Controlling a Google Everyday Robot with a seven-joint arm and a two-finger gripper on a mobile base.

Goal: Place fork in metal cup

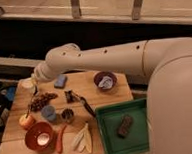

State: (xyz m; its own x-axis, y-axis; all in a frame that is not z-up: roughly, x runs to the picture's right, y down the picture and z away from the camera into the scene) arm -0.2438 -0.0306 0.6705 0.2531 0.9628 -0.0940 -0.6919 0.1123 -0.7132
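My gripper (33,87) is at the end of the white arm, over the far left of the wooden table (111,98), beside a white mug (26,85). It is shut on the fork (30,103), a thin silver sliver that hangs down from it towards the orange fruit (26,120). The metal cup (67,115) stands upright to the right and nearer the front, next to the blue cup (48,113). The gripper and fork are left of and behind the metal cup, apart from it.
An orange bowl (40,136) is at the front left, with a carrot (61,139) and bananas beside it. A black-handled knife (87,106), dark grapes (41,101), a blue sponge (60,82), a purple bowl (105,81) and a green tray (124,127) are also there.
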